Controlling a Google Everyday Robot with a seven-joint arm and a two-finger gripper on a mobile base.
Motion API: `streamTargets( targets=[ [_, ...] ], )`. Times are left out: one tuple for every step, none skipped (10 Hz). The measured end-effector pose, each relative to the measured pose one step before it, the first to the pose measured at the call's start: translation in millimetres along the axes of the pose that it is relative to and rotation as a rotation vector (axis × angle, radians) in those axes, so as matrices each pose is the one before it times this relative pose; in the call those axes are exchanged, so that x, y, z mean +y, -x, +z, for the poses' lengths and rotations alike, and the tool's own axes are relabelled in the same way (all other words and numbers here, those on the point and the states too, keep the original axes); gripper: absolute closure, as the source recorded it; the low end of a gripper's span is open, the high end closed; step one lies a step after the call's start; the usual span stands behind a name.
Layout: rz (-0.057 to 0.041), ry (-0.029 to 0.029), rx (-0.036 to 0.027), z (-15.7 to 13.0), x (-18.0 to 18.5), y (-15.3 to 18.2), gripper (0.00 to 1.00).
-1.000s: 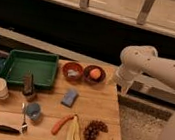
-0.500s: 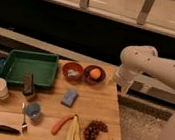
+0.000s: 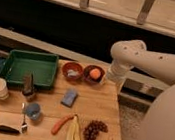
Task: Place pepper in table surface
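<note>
The pepper (image 3: 61, 124) is seen lying flat on the table surface (image 3: 95, 104), near its front edge, just left of the banana (image 3: 73, 130) and right of a small blue cup (image 3: 33, 110). The gripper (image 3: 114, 80) is held at the far right edge of the table, just right of the bowl with the orange fruit (image 3: 95, 73) and well apart from the pepper. Its jaws are spread wide and nothing is seen in them.

Since the pepper rests on the planks and not in the green tray (image 3: 33, 54) or a bowl, the placing is judged to be either finished or not yet begun; which of the two cannot be told. If a pick is wanted, a reach toward the near side would be called for, with the jaws set across the slim body and kept clear of the banana close beside it.

The pepper is shown as slender, curved and orange-red, with a smooth look, and it may be expected to roll a little if nudged. The tabletop is made of light-brown wooden planks, flat and matt. The banana is pale yellow and tapered, the grapes (image 3: 94, 131) form a dark knobbly cluster, and the tray is a shallow rectangle with raised walls
</note>
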Motion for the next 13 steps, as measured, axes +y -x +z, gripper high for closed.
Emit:
streamTargets(
  targets=[
    [-0.02451, 0.00073, 0.02004, 8.42, 18.4, -16.67, 0.37],
    [-0.01274, 0.00442, 0.01722, 6.15, 11.12, -13.02, 0.37],
    [-0.01998, 0.00511, 0.02528, 7.34, 10.41, -18.66, 0.37],
    [-0.01584, 0.01777, 0.02315, 4.72, 10.3, -17.2, 0.37],
    [-0.01662, 0.01933, 0.01893, 3.7, 10.43, -17.69, 0.37],
    [-0.01599, 0.01584, 0.01574, 2.8, 7.49, -15.67, 0.37],
    [-0.02153, 0.01584, 0.01651, 2.68, 8.97, -17.81, 0.37],
    [-0.00619, 0.00278, 0.00375, 0.79, 2.29, -3.71, 0.37],
    [0.00186, -0.00049, -0.00002, 0.12, -1.15, 0.29, 0.37],
    [0.00225, 0.00068, -0.00065, -0.4, -1.02, 0.26, 0.37],
    [-0.00014, 0.0, 0.00012, 0.06, -0.03, -0.02, 0.37],
    [-0.00303, -0.0001, 0.00046, 0.2, 1.45, -0.39, 0.37],
    [-0.00556, 0.0002, 0.00108, 0.69, 2.01, -0.3, 0.37]
  ],
)
